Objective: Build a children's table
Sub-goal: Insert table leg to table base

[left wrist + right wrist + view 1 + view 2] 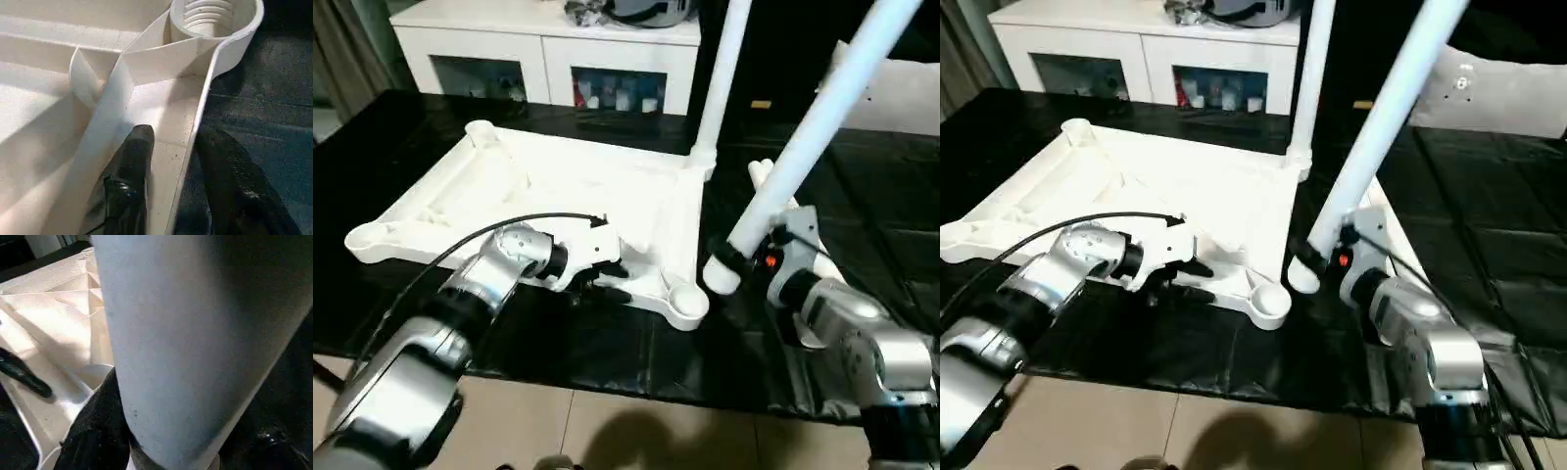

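The white tabletop (558, 186) lies ribbed side up on the black table. One white leg (722, 69) stands upright in its far right corner socket. My left gripper (607, 279) is shut on the tabletop's near rim (188, 127), one finger inside and one outside, just short of the threaded near right socket (210, 17). My right gripper (744, 257) is shut on a second leg (822, 117). That leg tilts up to the right, and its lower end hangs just right of the near right socket (688, 302), apart from it.
A white cabinet (548, 49) with glass doors stands behind the table. Another white tube end (761, 172) pokes out behind the held leg. A pale panel (901, 93) lies at the back right. The table's front edge meets beige floor (636, 431).
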{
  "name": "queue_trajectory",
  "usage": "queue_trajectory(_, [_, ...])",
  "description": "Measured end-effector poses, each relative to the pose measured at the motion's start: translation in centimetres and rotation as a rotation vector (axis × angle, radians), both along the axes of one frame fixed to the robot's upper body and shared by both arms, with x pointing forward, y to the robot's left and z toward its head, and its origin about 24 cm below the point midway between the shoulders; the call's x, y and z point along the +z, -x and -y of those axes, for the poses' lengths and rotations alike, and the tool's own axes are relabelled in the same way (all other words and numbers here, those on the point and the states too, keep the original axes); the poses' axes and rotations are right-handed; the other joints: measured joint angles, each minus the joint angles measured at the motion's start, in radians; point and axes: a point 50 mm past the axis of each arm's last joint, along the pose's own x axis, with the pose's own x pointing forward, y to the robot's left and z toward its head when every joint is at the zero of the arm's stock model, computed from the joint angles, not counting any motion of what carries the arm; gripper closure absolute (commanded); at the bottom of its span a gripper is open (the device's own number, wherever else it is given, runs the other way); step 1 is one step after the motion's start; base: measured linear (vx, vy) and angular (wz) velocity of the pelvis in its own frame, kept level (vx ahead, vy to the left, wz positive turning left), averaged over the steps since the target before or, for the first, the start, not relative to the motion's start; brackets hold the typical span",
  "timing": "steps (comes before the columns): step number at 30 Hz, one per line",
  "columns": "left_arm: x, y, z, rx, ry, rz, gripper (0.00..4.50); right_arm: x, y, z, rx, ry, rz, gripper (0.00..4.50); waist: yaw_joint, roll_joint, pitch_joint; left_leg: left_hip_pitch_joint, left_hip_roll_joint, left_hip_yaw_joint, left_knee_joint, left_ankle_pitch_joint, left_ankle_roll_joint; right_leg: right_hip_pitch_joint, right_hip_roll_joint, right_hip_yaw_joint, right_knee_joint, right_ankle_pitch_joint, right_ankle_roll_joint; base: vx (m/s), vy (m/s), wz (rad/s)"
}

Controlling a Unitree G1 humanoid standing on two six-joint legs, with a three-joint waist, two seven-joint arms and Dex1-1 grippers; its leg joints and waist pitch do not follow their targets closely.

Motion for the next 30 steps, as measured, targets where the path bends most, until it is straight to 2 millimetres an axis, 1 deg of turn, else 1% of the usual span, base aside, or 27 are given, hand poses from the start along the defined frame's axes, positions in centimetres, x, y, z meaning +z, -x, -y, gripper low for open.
queue_trajectory(2, [-0.2, 0.0, 0.0, 0.012, 0.017, -0.022, 3.26, 0.2, 0.0, -0.1, 0.003, -0.007, 0.007, 2.59, 0.000, 0.000, 0.000, 0.000, 0.000, 0.000, 0.000, 0.000, 0.000, 0.000, 0.000, 0.000, 0.000, 0.000, 0.000, 0.000, 0.000, 0.00])
queue_trajectory(4, [-0.5, -0.2, 0.1, 0.026, 0.024, -0.044, 3.55, 0.5, 0.1, -0.2, 0.021, -0.019, 0.020, 2.59, 0.000, 0.000, 0.000, 0.000, 0.000, 0.000, 0.000, 0.001, 0.001, 0.000, 0.000, 0.000, 0.000, 0.000, 0.000, 0.000, 0.000, 0.00])
queue_trajectory(7, [-0.4, -0.4, 0.1, 0.010, 0.011, -0.052, 3.72, 0.7, 0.1, -0.3, 0.038, -0.027, 0.026, 2.59, 0.000, 0.000, 0.000, 0.001, 0.000, 0.000, 0.000, 0.001, 0.001, 0.002, 0.000, 0.000, 0.000, 0.000, 0.001, 0.000, 0.000, 0.00])
queue_trajectory(8, [-0.4, -0.5, 0.0, 0.010, 0.004, -0.051, 3.84, 0.7, 0.2, -0.4, 0.041, -0.028, 0.026, 2.59, -0.001, 0.000, 0.000, 0.002, 0.000, 0.000, 0.000, 0.001, 0.001, 0.002, 0.000, 0.000, 0.000, -0.001, 0.003, 0.000, 0.000, 0.00])
queue_trajectory(15, [-0.2, -0.9, 0.3, 0.037, -0.033, -0.083, 4.28, 0.7, 0.2, -0.4, 0.051, -0.030, 0.026, 2.59, -0.018, 0.000, 0.000, 0.000, 0.000, 0.001, -0.001, 0.000, 0.001, 0.002, 0.000, 0.000, -0.001, 0.001, 0.000, 0.000, 0.000, 0.00])
queue_trajectory(16, [-0.2, -1.1, 0.5, 0.057, -0.038, -0.091, 4.28, 0.7, 0.2, -0.4, 0.053, -0.030, 0.025, 2.59, -0.020, 0.000, 0.000, 0.000, 0.000, 0.001, -0.001, 0.000, 0.001, 0.002, 0.000, 0.000, -0.001, 0.001, 0.000, 0.000, 0.000, 0.00])
queue_trajectory(17, [-0.1, -1.3, 0.7, 0.095, -0.042, -0.101, 4.39, 0.7, 0.2, -0.4, 0.056, -0.030, 0.023, 2.59, -0.023, 0.000, 0.000, 0.000, 0.000, 0.002, 0.000, 0.000, 0.001, 0.003, 0.000, 0.000, -0.001, 0.001, 0.000, 0.000, 0.000, 0.00])
queue_trajectory(20, [-0.2, -1.6, 1.2, 0.174, -0.025, -0.129, 4.44, 0.6, 0.2, -0.4, 0.058, -0.029, 0.017, 2.59, -0.033, 0.000, 0.000, 0.000, 0.000, 0.002, 0.000, 0.000, 0.001, 0.003, 0.000, 0.001, -0.001, 0.000, 0.001, 0.000, 0.000, 0.00])
queue_trajectory(22, [-0.2, -1.6, 1.6, 0.205, -0.009, -0.154, 4.50, 0.7, 0.2, -0.4, 0.060, -0.029, 0.015, 2.59, -0.033, 0.000, 0.000, 0.000, 0.000, 0.002, 0.000, 0.001, 0.001, 0.003, 0.000, 0.001, -0.001, 0.000, 0.001, 0.000, 0.000, 0.00])
queue_trajectory(26, [-0.2, -1.4, 2.6, 0.218, 0.006, -0.170, 4.50, 1.2, -0.1, -0.7, 0.091, -0.038, 0.025, 2.59, -0.026, 0.000, 0.000, 0.000, 0.001, 0.002, 0.000, 0.001, 0.002, 0.003, 0.000, 0.000, -0.001, 0.001, 0.000, 0.000, 0.000, 0.00])
queue_trajectory(28, [-0.4, -1.2, 2.7, 0.206, 0.013, -0.159, 4.50, 1.4, -0.2, -1.0, 0.110, -0.037, 0.029, 2.59, -0.022, 0.000, 0.000, 0.000, 0.001, 0.002, 0.000, 0.001, 0.002, 0.003, 0.000, 0.000, -0.001, 0.001, 0.000, 0.000, 0.000, 0.00])
queue_trajectory(30, [-0.6, -0.9, 2.7, 0.172, 0.022, -0.092, 4.50, 1.5, -0.2, -1.4, 0.138, -0.037, 0.037, 2.59, -0.019, 0.002, -0.001, 0.000, 0.001, 0.002, 0.000, 0.001, 0.002, 0.004, 0.000, 0.000, -0.002, 0.000, 0.001, 0.000, 0.000, 0.00])
